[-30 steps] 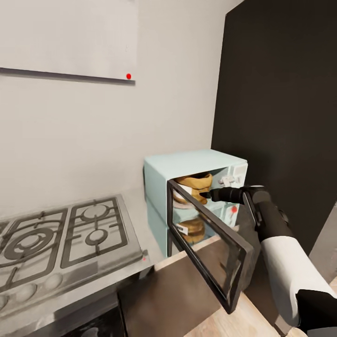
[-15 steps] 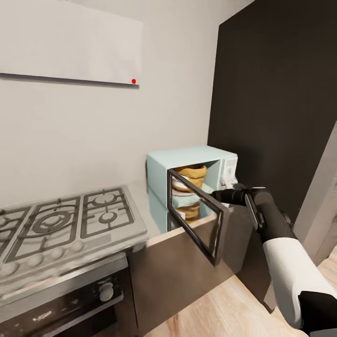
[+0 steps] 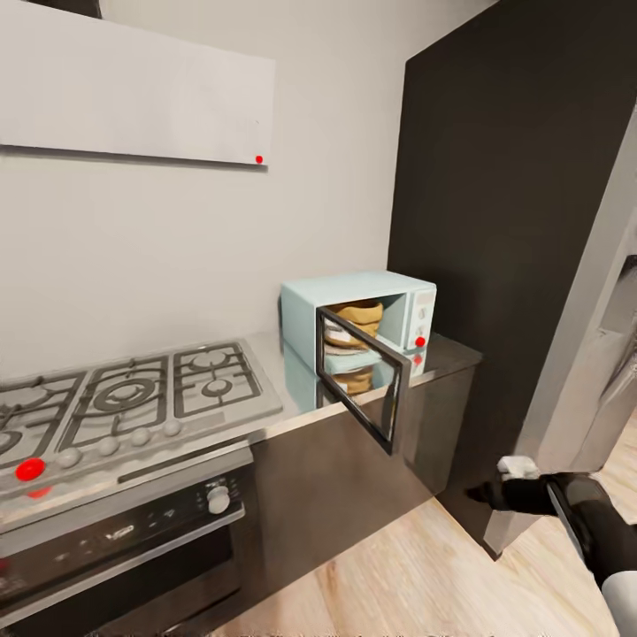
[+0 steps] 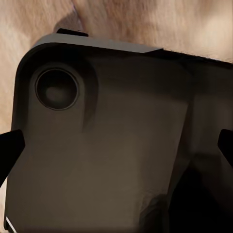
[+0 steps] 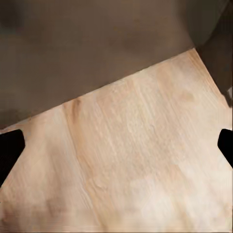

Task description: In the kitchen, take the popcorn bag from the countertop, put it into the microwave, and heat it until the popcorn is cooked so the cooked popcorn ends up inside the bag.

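Note:
The pale blue microwave [image 3: 389, 296] stands on the grey countertop [image 3: 449, 355] against the wall, its dark-framed glass door [image 3: 364, 382] swung out at an angle. Inside its cavity sits the tan popcorn bag [image 3: 356, 315], rolled rim up, mirrored in the worktop below. My right gripper [image 3: 481, 494] hangs low at the right, well below and in front of the counter, over the wooden floor. In the right wrist view the right gripper [image 5: 116, 145] is open and empty. The left gripper [image 4: 116, 145] is open too, over a dark part of my own body.
A steel gas hob [image 3: 124, 398] lies left of the microwave, with a dark built-in oven [image 3: 115, 544] under it. A tall dark cabinet [image 3: 513, 221] rises right of the counter. A pale panel [image 3: 584, 336] stands at the far right. Wooden floor [image 3: 416, 575] lies before the cabinets.
The camera has pulled back, so the counter looks farther off. My right arm has come away from the microwave's opening and dropped low. The bag stays inside and the door stays ajar.

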Robot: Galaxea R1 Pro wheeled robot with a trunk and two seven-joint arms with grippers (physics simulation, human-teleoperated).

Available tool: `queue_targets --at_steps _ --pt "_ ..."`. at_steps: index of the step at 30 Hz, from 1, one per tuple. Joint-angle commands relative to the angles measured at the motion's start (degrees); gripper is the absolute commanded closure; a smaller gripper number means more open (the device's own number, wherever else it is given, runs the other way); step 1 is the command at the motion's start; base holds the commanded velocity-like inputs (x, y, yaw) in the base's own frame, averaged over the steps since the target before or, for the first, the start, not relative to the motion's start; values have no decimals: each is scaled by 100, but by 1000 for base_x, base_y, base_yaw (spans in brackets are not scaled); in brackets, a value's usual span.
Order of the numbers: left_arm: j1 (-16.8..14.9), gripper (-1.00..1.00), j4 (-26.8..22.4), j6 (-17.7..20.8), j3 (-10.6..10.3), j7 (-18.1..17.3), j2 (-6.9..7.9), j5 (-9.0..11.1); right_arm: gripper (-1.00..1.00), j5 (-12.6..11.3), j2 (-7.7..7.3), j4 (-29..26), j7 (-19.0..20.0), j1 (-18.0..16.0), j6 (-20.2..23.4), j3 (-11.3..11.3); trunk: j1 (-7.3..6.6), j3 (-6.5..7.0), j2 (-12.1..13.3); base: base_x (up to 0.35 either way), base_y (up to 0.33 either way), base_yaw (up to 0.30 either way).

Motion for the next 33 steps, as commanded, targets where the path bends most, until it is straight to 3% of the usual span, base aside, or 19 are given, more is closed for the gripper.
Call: queue_targets --at_steps 1,3,4,6,7,8,10,12,16,19,26,33 --pt "0 -100 -3 -10 6 -7 1 42 -100 30 -14 383 -46 252 -57 -22 -2 -4 -4 -102 0 0" --pt "0 -100 -3 -16 6 -5 -2 46 -100 35 -10 1493 -309 475 -414 -18 -2 -4 -4 -88 0 0" --pt "0 -100 -3 -21 6 -1 -2 47 -100 44 2 2332 -531 530 -847 -7 -2 -4 -4 -66 0 0" --pt "1 -100 -3 -26 6 1 -3 48 -100 38 47 3636 -1054 569 -1951 4 -2 -4 -4 -28 0 0" --pt "1 -100 -3 -27 6 6 0 48 -100 27 79 4547 -1657 586 -2981 12 -2 -4 -4 -7 0 0" --pt "0 -100 -3 -28 8 9 3 50 -100 21 166 4777 -2020 594 -3334 13 -2 -4 -4 -4 0 0" --pt "0 -100 -3 -28 13 10 5 55 -100 13 383 4956 -2546 692 -3662 9 -2 -4 -4 -1 0 0" --pt "1 -100 -3 -31 14 11 6 56 -100 -1 511 5006 -2734 1075 -3753 8 -2 -4 -4 0 0 0" --pt "1 -100 -3 -36 15 18 6 57 -100 -28 546 5018 -2763 1401 -3831 0 -2 -4 -4 0 0 0" --pt "0 -100 -3 -37 15 20 1 60 -100 -19 537 5019 -2780 1679 -4191 3 -2 -4 -4 0 0 0" --pt "0 -100 -3 -37 20 32 -10 65 -100 -8 538 5019 -2783 1684 -4190 7 -2 -4 -4 0 -8 0" --pt "0 -100 -3 -28 23 30 -3 65 -100 1 543 5019 -2785 1684 -4180 7 -2 -4 -4 0 -252 0"
